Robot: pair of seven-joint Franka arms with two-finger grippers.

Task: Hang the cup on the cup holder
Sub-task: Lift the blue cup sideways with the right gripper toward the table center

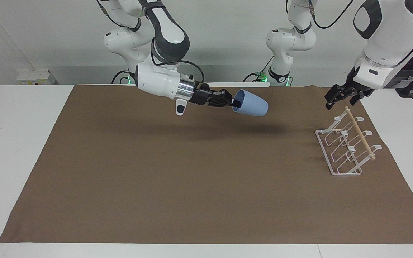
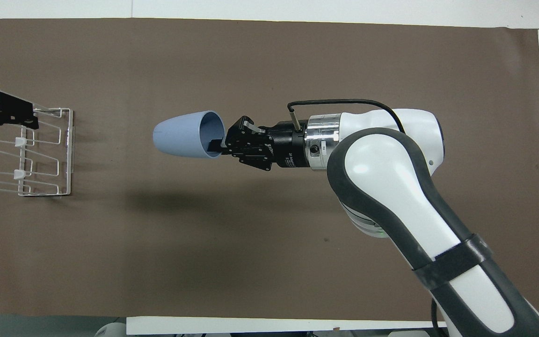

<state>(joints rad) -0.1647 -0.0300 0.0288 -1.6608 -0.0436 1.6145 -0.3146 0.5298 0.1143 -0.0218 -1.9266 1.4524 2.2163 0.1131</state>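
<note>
Brown cloth (image 1: 192, 186), one sheet, covers most of the white table (image 1: 16, 143) you are working at.

Arms: you have two. Both are raised off the cloth.

Right gripper (image 1: 232, 103): one. Its fingers are pinched on the rim of the cup, one finger inside the mouth and one outside. It hangs in the air over the middle of the cloth, pointing toward the left arm's end of the table.

Cup (image 1: 251, 103): one, light blue, no handle. You see it held on its side, off the cloth, mouth toward the right gripper and base toward the holder. It touches nothing but the fingers. Its shadow lies on the cloth beneath it. It is well apart from the holder.

Holder (image 1: 346, 145): one, white wire, standing on the cloth at the left arm's end of the table. It carries one wooden dowel (image 1: 360, 133) along its top. In the overhead view you can count two rows of slanted wire loops (image 2: 40, 154) rising from the base to the dowel. No cup hangs on it.

Left gripper (image 1: 339, 98): one. Its fingers stand spread and hold nothing. It hovers well above the end of the dowel that is nearer to the robots; it does not touch the dowel.
</note>
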